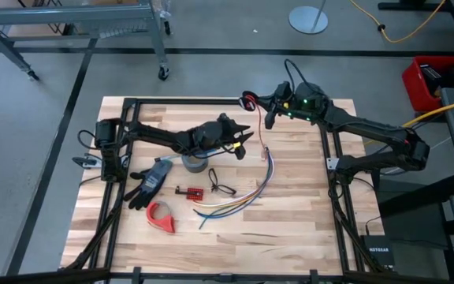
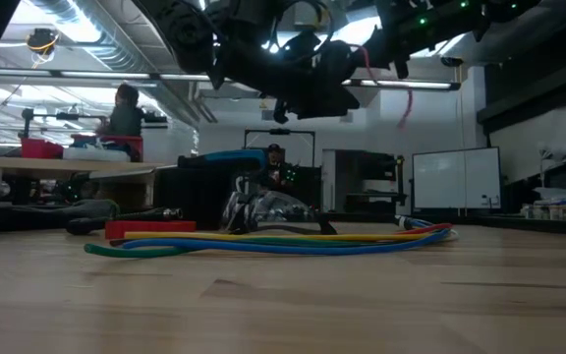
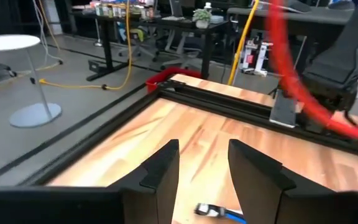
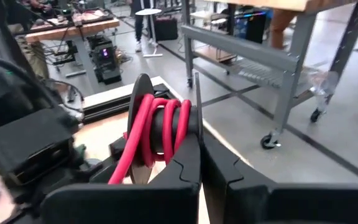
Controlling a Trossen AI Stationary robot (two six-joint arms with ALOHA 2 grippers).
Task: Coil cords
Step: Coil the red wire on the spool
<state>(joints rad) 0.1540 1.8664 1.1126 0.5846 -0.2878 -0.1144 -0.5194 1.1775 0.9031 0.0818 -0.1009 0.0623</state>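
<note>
Red cord (image 4: 160, 127) wound on black spool in closed right gripper (image 4: 194, 134) at the table's far edge | tail hangs slack | left gripper (image 3: 202, 165) open, empty, mid-table | risk: turns slip off spool, coil unwinds.

We're looking at a robotics lab or workshop. The wooden tabletop (image 1: 235, 229) sits on a grey concrete floor (image 1: 211, 75), framed by black aluminium rails (image 1: 187, 100). Beyond the tabletop stands a metal rolling cart (image 4: 272, 59) on casters, and a yellow cable (image 1: 404, 31) trails across the floor. Behind it we see a whiteboard (image 2: 447, 179), cluttered workbenches (image 2: 62, 162), and a seated person (image 2: 124, 110).
</note>
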